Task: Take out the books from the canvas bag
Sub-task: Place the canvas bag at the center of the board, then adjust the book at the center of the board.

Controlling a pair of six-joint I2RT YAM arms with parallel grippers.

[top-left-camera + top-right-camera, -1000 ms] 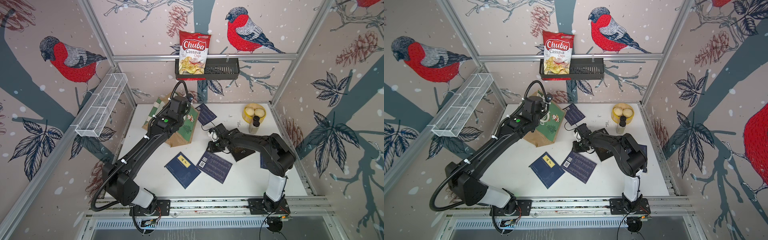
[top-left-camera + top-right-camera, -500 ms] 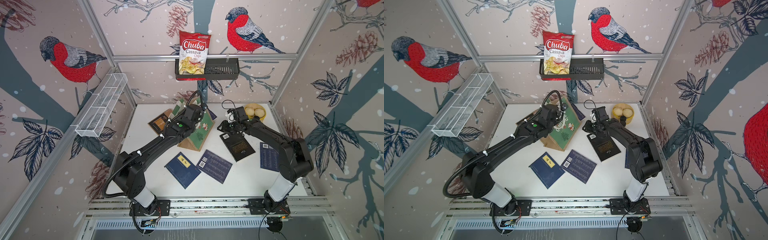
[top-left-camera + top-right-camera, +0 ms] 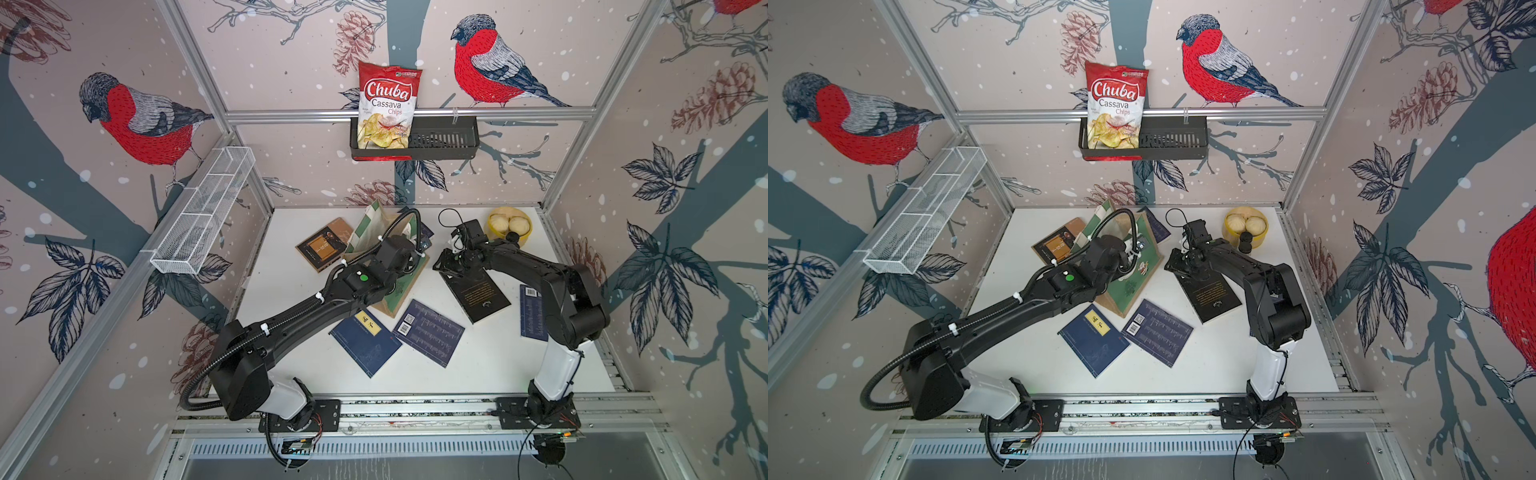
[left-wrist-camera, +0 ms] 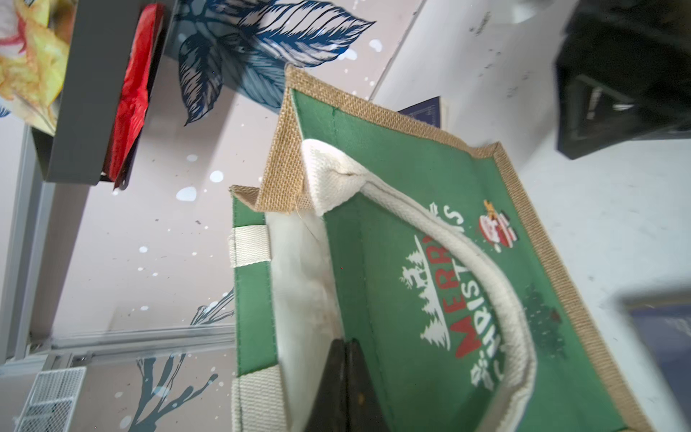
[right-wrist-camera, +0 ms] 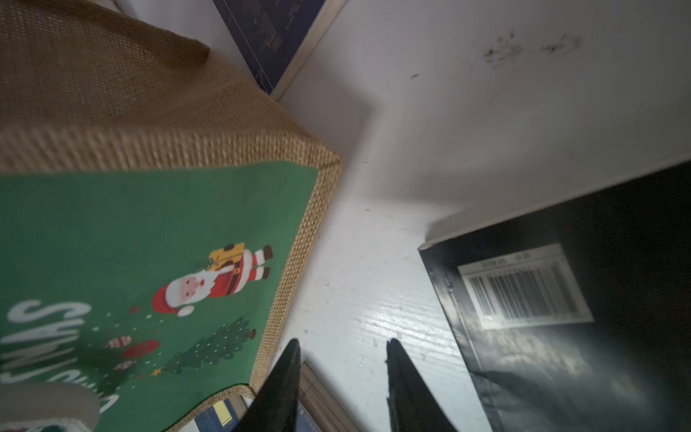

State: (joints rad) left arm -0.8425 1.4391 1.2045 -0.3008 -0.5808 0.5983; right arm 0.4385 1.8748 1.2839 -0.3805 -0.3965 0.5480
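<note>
Now the left gripper (image 4: 346, 377) pinches the canvas bag (image 4: 411, 209) by its rim, probably to tip it. The right gripper (image 5: 342, 374) hangs half-open and empty, left of the black book (image 5: 561, 336).

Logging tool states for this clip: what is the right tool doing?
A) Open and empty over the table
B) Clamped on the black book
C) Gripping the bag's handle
A: the right wrist view shows the right tool with its fingers apart over bare table, and the black book lying beside it.
</note>
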